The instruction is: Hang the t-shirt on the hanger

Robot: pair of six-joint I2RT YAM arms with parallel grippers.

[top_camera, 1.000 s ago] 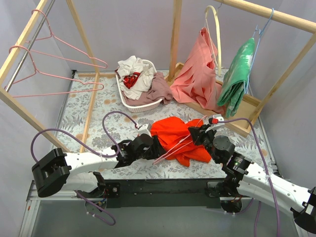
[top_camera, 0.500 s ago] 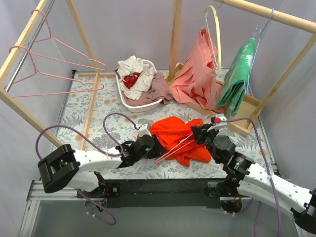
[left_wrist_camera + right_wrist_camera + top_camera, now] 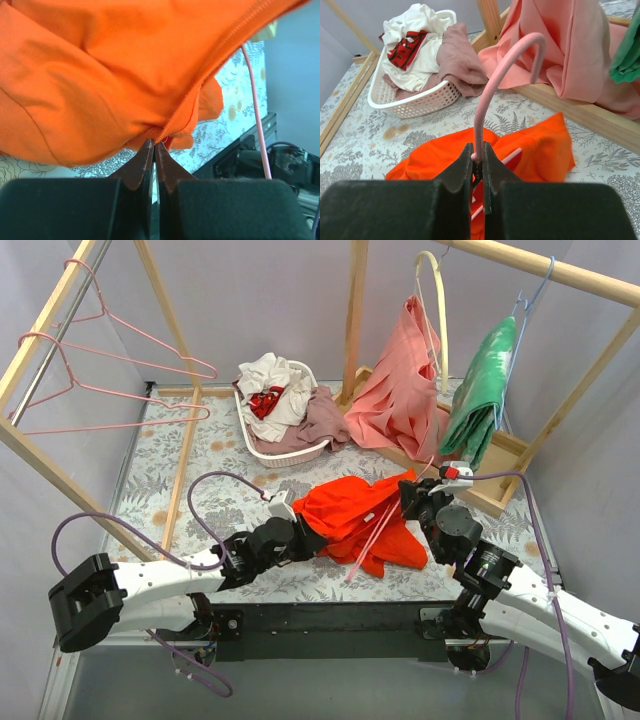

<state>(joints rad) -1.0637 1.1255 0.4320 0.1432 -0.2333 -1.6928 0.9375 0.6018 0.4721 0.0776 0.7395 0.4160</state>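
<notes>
The left gripper point(image 3: 154, 144) is pressed together on a ribbed edge of the t-shirt point(image 3: 345, 508). The shirt sits bunched on the worktop point(image 3: 215, 455) at lower centre of the top view. The right gripper point(image 3: 477, 156) pinches the hanger point(image 3: 492, 87) just below its hook, and the hanger's wire crosses the cloth.

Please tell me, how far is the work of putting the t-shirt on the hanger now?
Done: each arm has its grip. In hand: the right gripper is shut on the hanger just below its hook; the left gripper pinches a ribbed edge of the t-shirt. Left: it is crumpled on the table, not yet draped over the hanger's shoulders.
</notes>
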